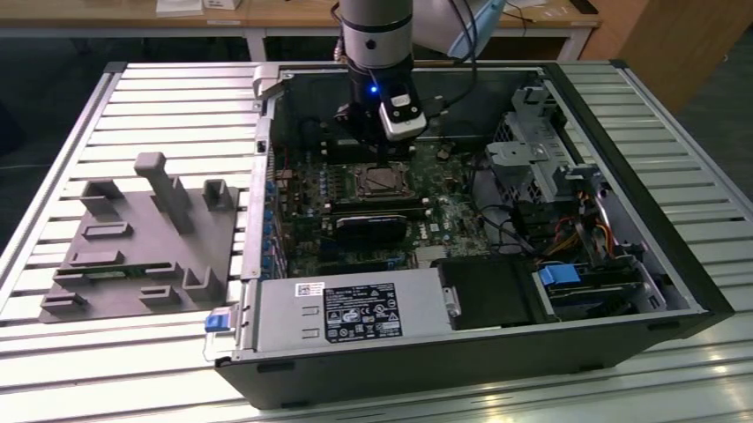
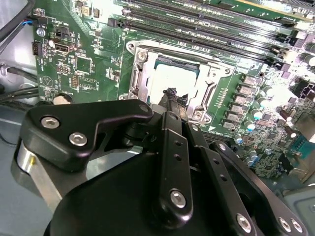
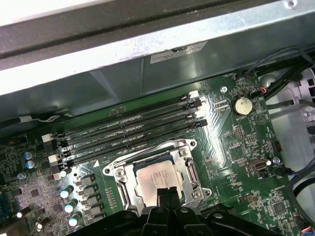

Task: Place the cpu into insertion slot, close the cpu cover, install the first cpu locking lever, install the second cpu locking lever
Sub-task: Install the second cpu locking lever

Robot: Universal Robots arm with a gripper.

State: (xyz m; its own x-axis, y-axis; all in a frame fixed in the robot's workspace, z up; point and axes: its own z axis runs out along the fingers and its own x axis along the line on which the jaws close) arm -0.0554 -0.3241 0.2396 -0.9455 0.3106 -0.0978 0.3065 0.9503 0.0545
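The cpu (image 3: pixel 155 174) lies flat in the insertion slot (image 3: pixel 116 172) on the green board, its dull metal top showing through the square window of the cpu cover (image 3: pixel 190 169). The silver cover lies down on the socket and frames the chip (image 2: pixel 170 78). My gripper (image 3: pixel 166 194) hangs just above the socket's edge, with its black fingers pressed together and nothing between them. In the second wrist view the gripper's tip (image 2: pixel 172 94) stands over one edge of the chip. The exterior view has the gripper (image 1: pixel 373 148) inside the open computer case, right above the socket (image 1: pixel 379 181).
Long black memory slots (image 3: pixel 133 130) run beside the socket. A black block (image 1: pixel 370 227) sits just in front of it, with a power supply (image 1: pixel 341 313) and drive cage (image 1: pixel 535 145) around. Cables (image 1: pixel 506 220) lie at the exterior view's right. A grey fixture (image 1: pixel 141 238) stands outside the case.
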